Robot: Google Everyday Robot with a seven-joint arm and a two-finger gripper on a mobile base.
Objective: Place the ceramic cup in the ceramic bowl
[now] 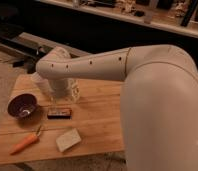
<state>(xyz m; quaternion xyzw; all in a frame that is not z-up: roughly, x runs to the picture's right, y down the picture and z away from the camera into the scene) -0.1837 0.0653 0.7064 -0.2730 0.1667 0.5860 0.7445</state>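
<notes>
The cream-white ceramic cup (pixel 41 84) stands upright at the back left of the wooden table (pixel 99 112), partly covered by my arm. The dark maroon ceramic bowl (pixel 22 105) sits to its front left, empty, with a glossy centre. My gripper (pixel 65 93) hangs down from the white arm just right of the cup, well above the table, and is about a hand's width right of the bowl. Whether it touches the cup is not visible.
A flat black block (pixel 58 113) lies just in front of the gripper. A carrot (pixel 25 143) and a pale sponge block (pixel 68 139) lie near the table's front edge. My large white arm (pixel 157 100) covers the right side.
</notes>
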